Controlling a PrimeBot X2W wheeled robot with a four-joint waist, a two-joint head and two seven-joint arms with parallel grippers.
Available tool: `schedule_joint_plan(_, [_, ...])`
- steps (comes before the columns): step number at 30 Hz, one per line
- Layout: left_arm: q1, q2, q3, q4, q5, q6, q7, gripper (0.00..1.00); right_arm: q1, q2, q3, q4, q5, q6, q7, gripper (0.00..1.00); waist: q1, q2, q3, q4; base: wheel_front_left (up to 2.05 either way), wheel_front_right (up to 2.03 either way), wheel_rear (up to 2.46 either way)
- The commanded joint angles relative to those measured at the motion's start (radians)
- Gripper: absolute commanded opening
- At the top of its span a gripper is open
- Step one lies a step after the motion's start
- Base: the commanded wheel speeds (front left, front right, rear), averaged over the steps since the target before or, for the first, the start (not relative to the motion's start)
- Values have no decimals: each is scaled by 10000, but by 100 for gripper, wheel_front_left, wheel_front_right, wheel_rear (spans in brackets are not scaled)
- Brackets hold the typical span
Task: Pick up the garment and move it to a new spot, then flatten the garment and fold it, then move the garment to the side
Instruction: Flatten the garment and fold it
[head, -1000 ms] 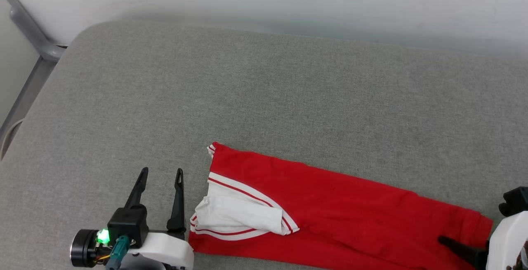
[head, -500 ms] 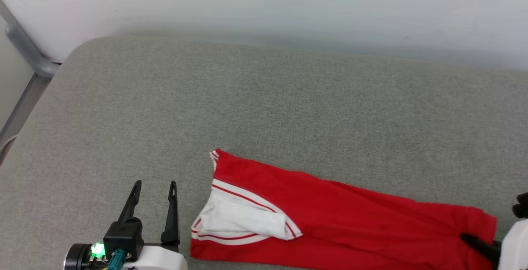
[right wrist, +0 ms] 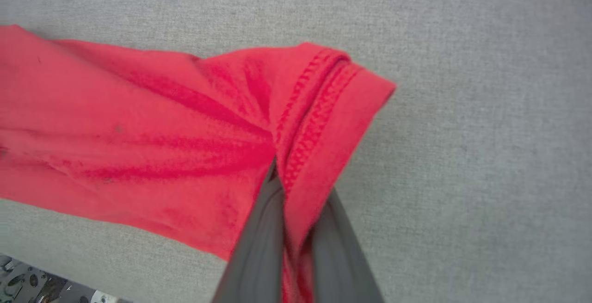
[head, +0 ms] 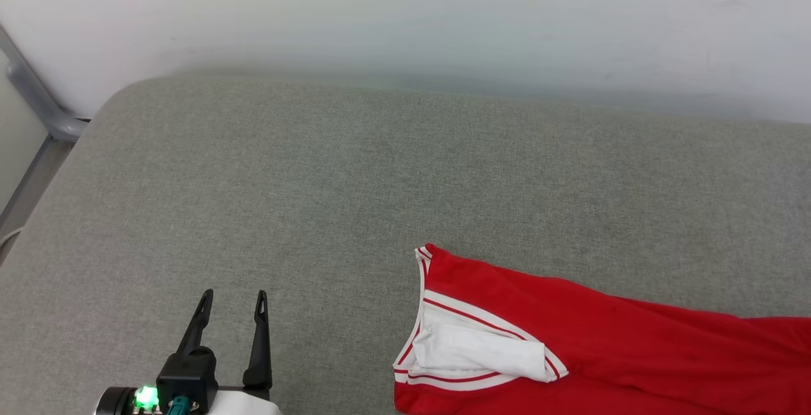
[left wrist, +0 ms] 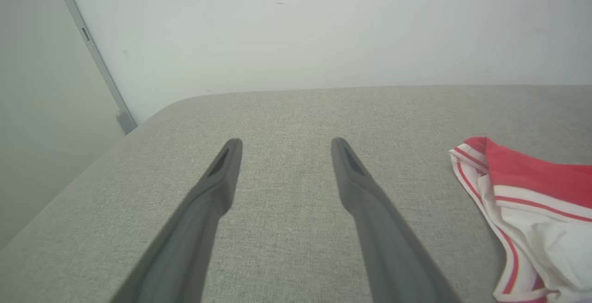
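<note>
Jaws of the right gripper (right wrist: 282,171) pinch the hem of the garment (right wrist: 138,122). Those of the left gripper (head: 231,298) stand apart, empty.

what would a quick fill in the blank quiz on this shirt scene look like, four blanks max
1. The left gripper hovers ____, with nothing between its fingers.
2. The right gripper is shut on the garment's stitched hem, whose colour is ____.
3. The garment's folded-in sleeve is ____ with red stripes.
4. In the head view the garment lies to the ____ of the left gripper.

Missing words: open; red; white; right
</note>
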Motion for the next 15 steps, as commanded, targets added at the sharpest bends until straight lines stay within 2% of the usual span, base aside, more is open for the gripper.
schedule_joint_plan(1, [80,-54,67,13,85,-51,-21,100,81,-4,-48,-127,122,-16,3,0,0,-1,-43,-24,0,0,0])
schedule_joint_plan(9, [244,-134,242,82,251,-251,-21,100,382,571,-344,-2314,1082,-11,213,0,0,-1,-213,-105,0,0,0])
schedule_joint_plan(15, [139,-204,257,114,338,-397,-21,100,39,1076,-60,-3663,924,-11,698,0,0,-1,-182,-97,0,0,0])
